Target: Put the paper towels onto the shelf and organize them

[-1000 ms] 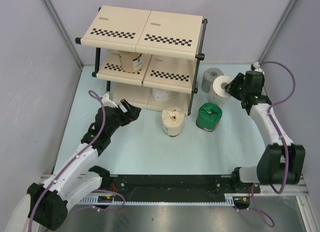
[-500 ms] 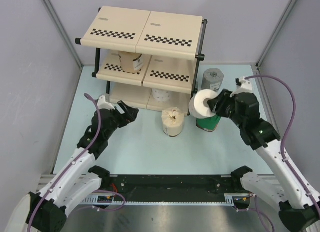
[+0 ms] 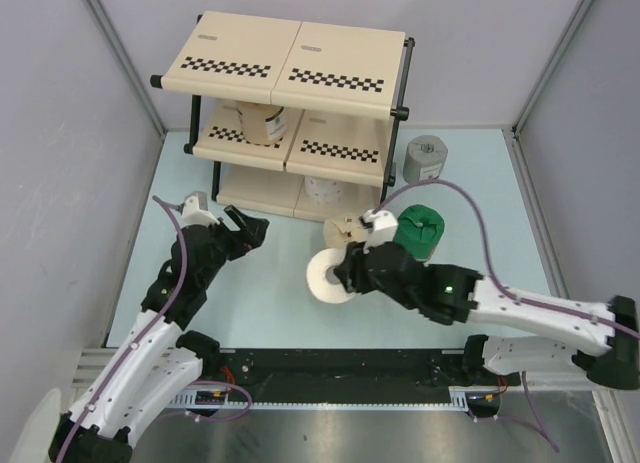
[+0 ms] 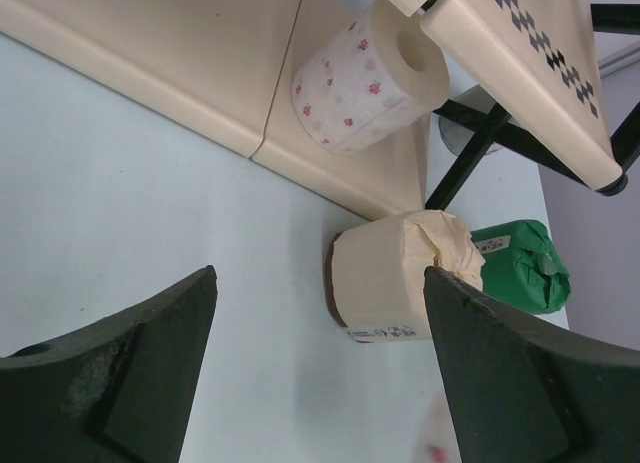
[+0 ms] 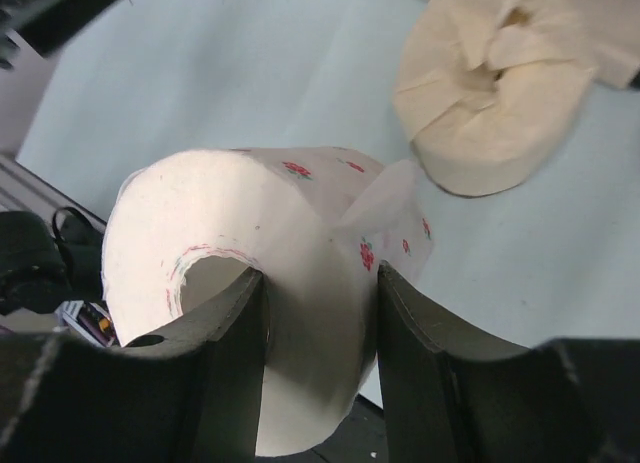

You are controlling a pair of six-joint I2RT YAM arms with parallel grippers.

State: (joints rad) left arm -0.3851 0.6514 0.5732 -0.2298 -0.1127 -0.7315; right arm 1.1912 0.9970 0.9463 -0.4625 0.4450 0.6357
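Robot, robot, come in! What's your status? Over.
Left gripper open, empty. Right gripper shut on white roll, short of shelf. Tan roll sits between.

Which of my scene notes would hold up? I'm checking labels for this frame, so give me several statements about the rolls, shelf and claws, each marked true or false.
1. The right claw holds a white roll, with one finger inside its core. True.
2. The left claw grips the tan roll on the table. False: it is open and empty, and that roll stands free.
3. The grey roll sits on the top tier of the shelf. False: it stands on the table, to the right of the shelf.
4. A second white roll sits on the shelf's bottom tier. True.
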